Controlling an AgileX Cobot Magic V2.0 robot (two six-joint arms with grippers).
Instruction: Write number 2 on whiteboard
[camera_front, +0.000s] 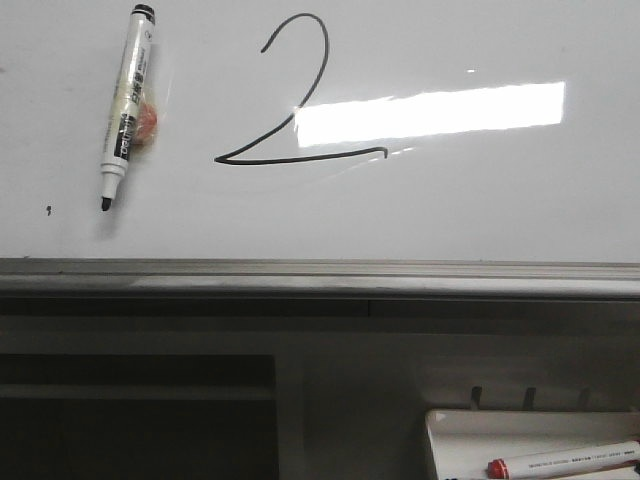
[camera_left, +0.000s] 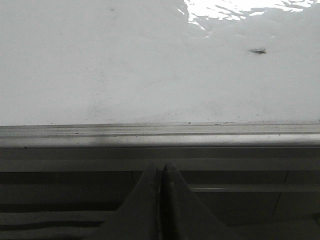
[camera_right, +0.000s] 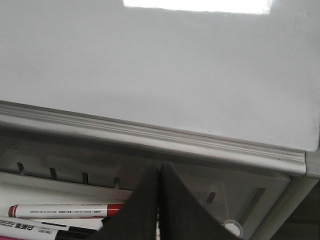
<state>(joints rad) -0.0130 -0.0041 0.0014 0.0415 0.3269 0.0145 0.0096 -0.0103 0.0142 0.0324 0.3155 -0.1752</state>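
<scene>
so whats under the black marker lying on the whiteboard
Under the black marker a small orange-red blob peeks out beside its barrel, on the whiteboard. What it is, and how far it extends beneath the barrel, is covered. Otherwise only white board shows around it.

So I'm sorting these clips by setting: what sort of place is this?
Probably an office or classroom-style writing station: a glossy whiteboard bearing a hand-drawn number 2, a black marker lying on it, and a white tray below holding a red-capped marker.
</scene>
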